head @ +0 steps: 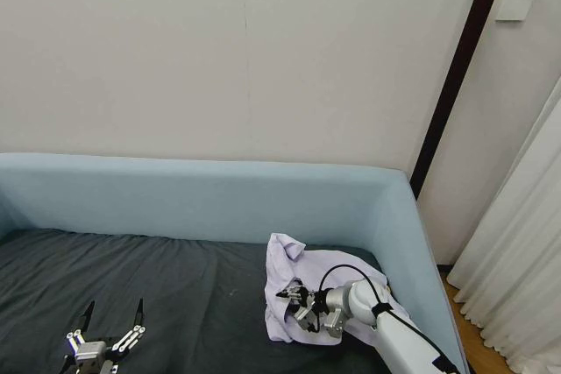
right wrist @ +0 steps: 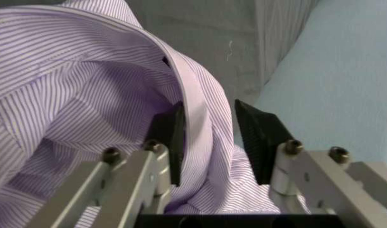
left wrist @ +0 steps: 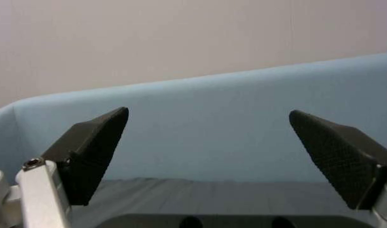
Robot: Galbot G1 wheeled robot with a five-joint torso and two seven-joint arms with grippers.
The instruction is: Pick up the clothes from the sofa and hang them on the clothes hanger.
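Observation:
A lilac striped shirt [head: 286, 256] lies crumpled on the dark seat of the sofa, near its right end. My right gripper [head: 294, 293] is down on the shirt's collar. In the right wrist view the shirt [right wrist: 85, 95] bunches up in front of the right gripper [right wrist: 209, 137], whose fingers [right wrist: 173, 137] are closing on a raised fold of the collar edge. My left gripper [head: 112, 317] hovers open and empty over the seat's left part, far from the shirt. Seen from the left wrist, the left gripper [left wrist: 209, 142] faces the sofa back.
The sofa has a light blue backrest [head: 175, 199] and a right armrest [head: 399, 225] close to the shirt. Its dark grey seat cushion [head: 149, 273] stretches left. A white curtain [head: 526, 260] and a dark door frame [head: 451, 85] stand to the right.

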